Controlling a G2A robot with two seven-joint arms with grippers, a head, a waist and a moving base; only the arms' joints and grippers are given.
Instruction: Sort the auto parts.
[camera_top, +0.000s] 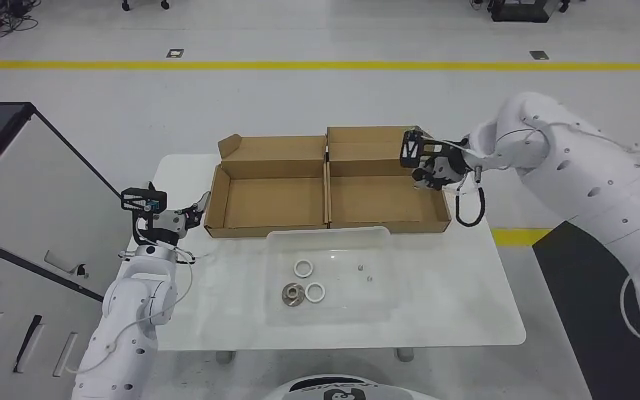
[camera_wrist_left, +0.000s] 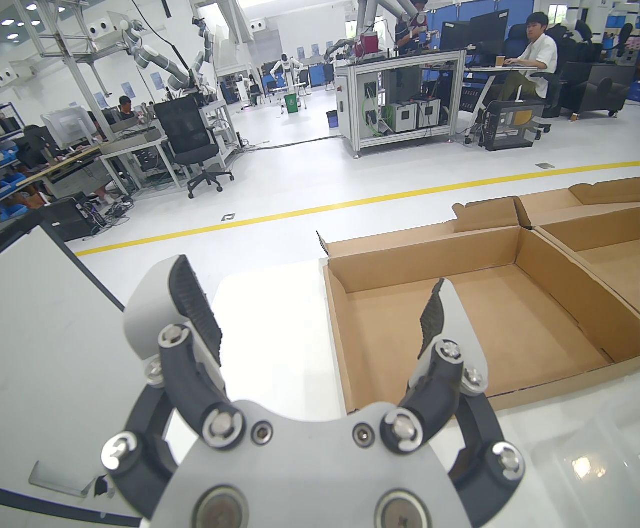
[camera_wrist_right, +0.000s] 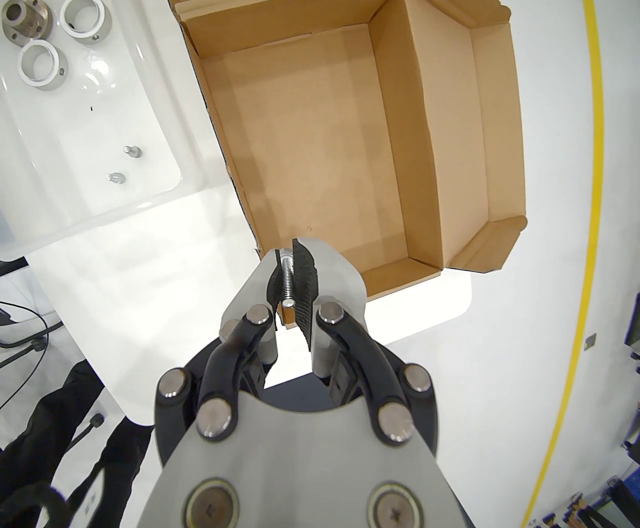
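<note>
Right pincer (camera_wrist_right: 291, 251) grips one bolt (camera_wrist_right: 286, 280) over the right box (camera_wrist_right: 450, 125) edge, left pincer (camera_wrist_left: 310, 272) is wide open, and the rings (camera_wrist_right: 37, 65) and small bolts (camera_wrist_right: 132, 151) in the tray (camera_wrist_right: 75, 145) are not sorted yet.

No text, label, number or sign was clear enough to read on anything in these views
</note>
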